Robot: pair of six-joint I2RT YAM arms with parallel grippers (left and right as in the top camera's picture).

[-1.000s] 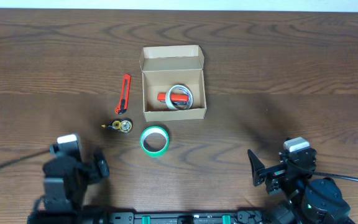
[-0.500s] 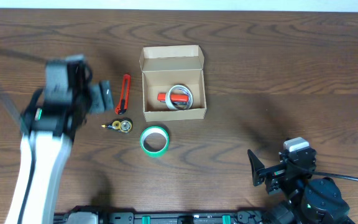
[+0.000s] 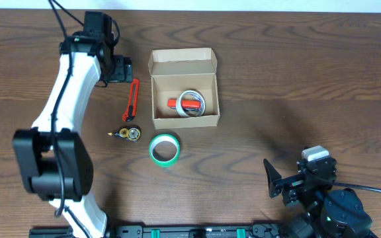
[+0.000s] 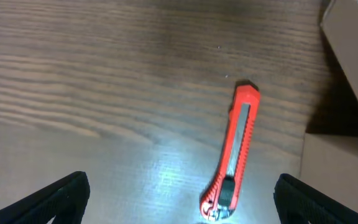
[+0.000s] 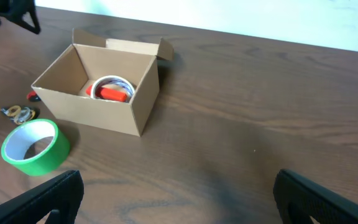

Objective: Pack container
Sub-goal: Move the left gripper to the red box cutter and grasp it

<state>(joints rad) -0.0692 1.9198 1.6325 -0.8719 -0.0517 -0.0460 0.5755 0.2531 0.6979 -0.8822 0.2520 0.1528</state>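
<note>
Wood table — box long axis 9-to-3, lid flap twd 12 — left gripper, right gripper both spread.

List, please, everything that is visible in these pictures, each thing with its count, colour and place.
table: one, dark brown wood, under everything.
container: one, tan cardboard, lid open, mid-table.
clear tape roll: one, whitish, inside the container.
red object: one, inside the container by that roll; kind unclear.
box cutter: one, red, beside the container's left wall.
small object: one, yellow and black, at the cutter's near end; kind unclear.
green tape roll: one, in front of the container.
left gripper: one, black, open, by the cutter's far end.
right gripper: one, black, open, near edge, right side.
</note>
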